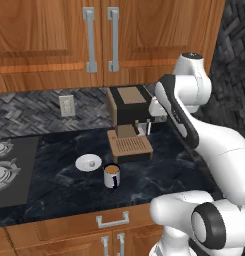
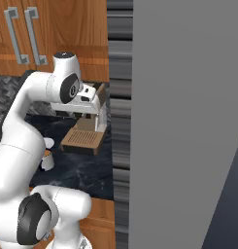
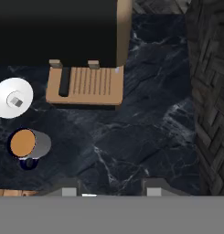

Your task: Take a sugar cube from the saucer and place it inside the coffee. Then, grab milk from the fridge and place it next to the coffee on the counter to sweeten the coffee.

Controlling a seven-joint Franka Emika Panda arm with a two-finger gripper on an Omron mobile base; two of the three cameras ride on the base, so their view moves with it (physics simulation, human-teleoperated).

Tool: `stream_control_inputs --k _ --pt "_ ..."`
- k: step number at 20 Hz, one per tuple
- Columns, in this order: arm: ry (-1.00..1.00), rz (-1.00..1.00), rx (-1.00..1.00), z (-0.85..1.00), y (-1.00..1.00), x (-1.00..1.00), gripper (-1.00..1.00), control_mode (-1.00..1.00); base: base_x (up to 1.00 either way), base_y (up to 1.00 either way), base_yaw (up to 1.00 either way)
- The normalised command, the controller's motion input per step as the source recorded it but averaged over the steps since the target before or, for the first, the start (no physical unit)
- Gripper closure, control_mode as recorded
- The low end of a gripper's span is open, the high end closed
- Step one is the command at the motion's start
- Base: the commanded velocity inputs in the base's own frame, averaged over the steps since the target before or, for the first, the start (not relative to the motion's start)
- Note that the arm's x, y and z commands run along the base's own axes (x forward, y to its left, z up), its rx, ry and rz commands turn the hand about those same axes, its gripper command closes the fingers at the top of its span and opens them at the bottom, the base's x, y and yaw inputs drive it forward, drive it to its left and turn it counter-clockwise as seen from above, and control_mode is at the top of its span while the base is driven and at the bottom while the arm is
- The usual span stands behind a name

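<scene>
Black marbled counter (image 3: pixel 145 119) beneath half-parted, empty jaws, coffee machine (image 3: pixel 83 68) behind saucer (image 3: pixel 6 106) (sugar cube (image 3: pixel 15 101) aboard) and coffee (image 3: pixel 27 144)

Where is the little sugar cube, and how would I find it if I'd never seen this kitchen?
Find the boxy brown-and-black coffee machine on the black counter. In front of it to the left lies a round white saucer, next to the mug of coffee. The sugar cube is the tiny pale block in the saucer's middle.
</scene>
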Motion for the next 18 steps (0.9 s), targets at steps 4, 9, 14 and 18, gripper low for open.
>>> stream_control_inputs --k 4,9,14,18 --pt "-0.02 0.02 -0.02 0.00 0.05 -0.09 -1.00 -1.00 0.00 0.00 0.00" --pt "0.00 0.16 -0.07 -0.12 0.87 -0.40 -1.00 -1.00 0.00 0.00 0.00" --pt "0.01 0.13 -0.08 -0.51 1.00 -0.58 -1.00 -1.00 0.00 0.00 0.00" --pt "0.07 0.11 -0.03 -0.51 1.00 -0.31 -1.00 -1.00 0.00 0.00 0.00"
